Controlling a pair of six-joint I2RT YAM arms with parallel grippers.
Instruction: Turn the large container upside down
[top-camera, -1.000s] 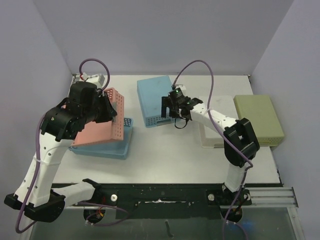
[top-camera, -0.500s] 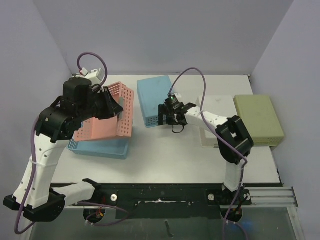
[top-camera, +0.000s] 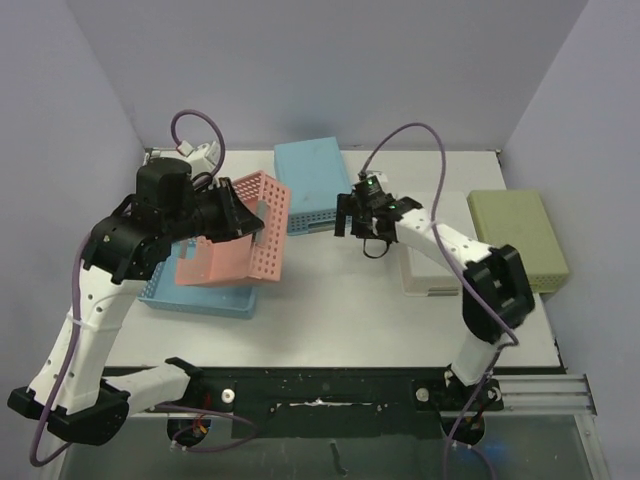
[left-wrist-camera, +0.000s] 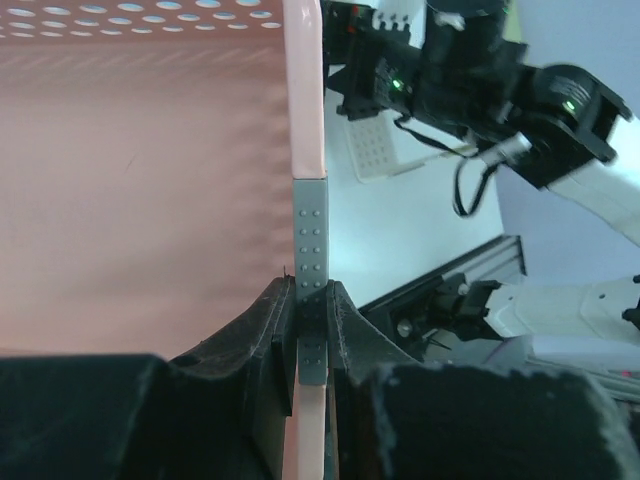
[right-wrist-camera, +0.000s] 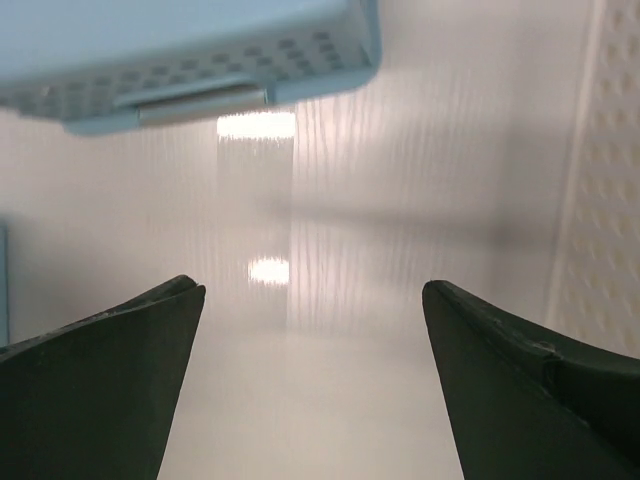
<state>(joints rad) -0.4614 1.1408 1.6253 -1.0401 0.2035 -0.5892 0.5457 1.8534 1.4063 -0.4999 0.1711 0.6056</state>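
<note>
Over at nine o'clock, the left claw (left-wrist-camera: 311, 300) pinches one wall of the big pink plastic basket with holes (top-camera: 225, 262), tipped up over a flat blue tray (top-camera: 195, 297); at three o'clock from it, the right claw (right-wrist-camera: 310, 300) gapes wide, holding nothing.

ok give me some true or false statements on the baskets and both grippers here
1. The left gripper is shut on a wall of the pink basket. True.
2. The right gripper grips the blue container. False: it is open and holds nothing.
3. The pink basket lies flat in the blue tray. False: it is held tilted above it.
4. The green container sits right of the white container. True.
</note>
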